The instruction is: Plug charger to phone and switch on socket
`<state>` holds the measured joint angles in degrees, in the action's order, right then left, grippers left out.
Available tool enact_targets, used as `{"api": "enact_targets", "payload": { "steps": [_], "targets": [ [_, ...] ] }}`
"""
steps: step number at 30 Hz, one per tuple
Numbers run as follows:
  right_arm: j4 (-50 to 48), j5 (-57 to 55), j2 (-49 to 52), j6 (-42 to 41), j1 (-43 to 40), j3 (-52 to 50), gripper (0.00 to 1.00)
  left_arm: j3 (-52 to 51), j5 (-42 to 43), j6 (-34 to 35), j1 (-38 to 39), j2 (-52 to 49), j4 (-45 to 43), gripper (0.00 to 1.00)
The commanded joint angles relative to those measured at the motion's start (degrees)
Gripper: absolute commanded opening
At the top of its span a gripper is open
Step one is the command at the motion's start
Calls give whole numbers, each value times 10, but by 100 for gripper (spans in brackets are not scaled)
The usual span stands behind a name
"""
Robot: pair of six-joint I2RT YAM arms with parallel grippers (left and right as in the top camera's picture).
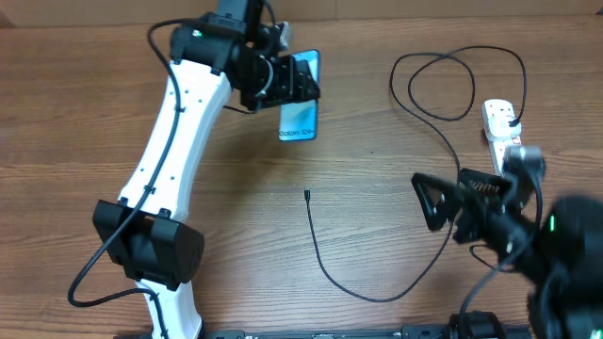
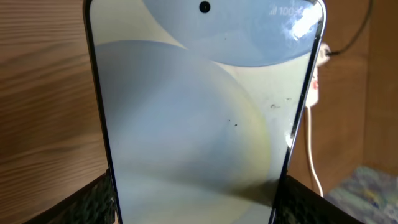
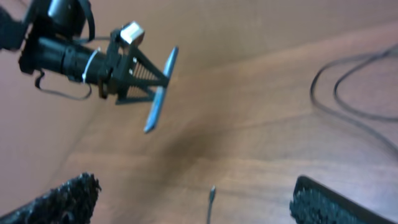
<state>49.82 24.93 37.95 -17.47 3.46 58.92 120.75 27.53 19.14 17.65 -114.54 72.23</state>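
We see a brown wood-grain table [image 1: 236,235] filling the view, evenly lit, its plank seams running nine to three o'clock.

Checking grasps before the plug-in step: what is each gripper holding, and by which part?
The left gripper clamps the phone across its two long edges, holding it in the air. The right gripper is open and empty.
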Motion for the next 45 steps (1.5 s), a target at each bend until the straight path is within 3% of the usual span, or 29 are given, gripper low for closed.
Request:
{"api": "enact_targets", "payload": {
  "steps": [1,3,4,7,17,21,23,26,32,34,35,37,40,45],
  "targets": [
    [45,90,134,-3,3,103,100,9,59,-2,30,10,-9,75],
    [34,163,173,-21,3,109,100,9,71,-2,40,10,-10,75],
    [23,202,202,-21,6,108,88,9,86,-3,46,10,-10,76],
    [22,181,252,-21,20,108,74,9,116,-3,55,10,-15,76],
    [-63,129,370,-40,108,108,66,9,123,-2,74,10,-25,76],
    [-110,31,395,-83,159,108,66,9,123,4,75,10,-24,76],
    [-127,30,402,-83,169,108,64,9,124,4,75,10,-22,76],
    [-158,29,411,-85,176,108,50,9,126,4,75,10,-21,76],
    [-178,21,414,-85,176,108,42,9,126,4,75,10,-21,76],
    [-178,21,414,-85,176,108,34,9,126,4,75,10,-22,77],
    [-178,21,414,-85,176,108,22,9,125,4,75,10,-23,78],
    [-180,21,414,-85,176,108,18,9,126,4,75,10,-24,79],
    [-183,21,414,-85,176,108,4,9,126,4,75,10,-27,81],
    [-189,31,410,-85,166,109,4,9,126,3,69,10,-42,89]
  ]
}}
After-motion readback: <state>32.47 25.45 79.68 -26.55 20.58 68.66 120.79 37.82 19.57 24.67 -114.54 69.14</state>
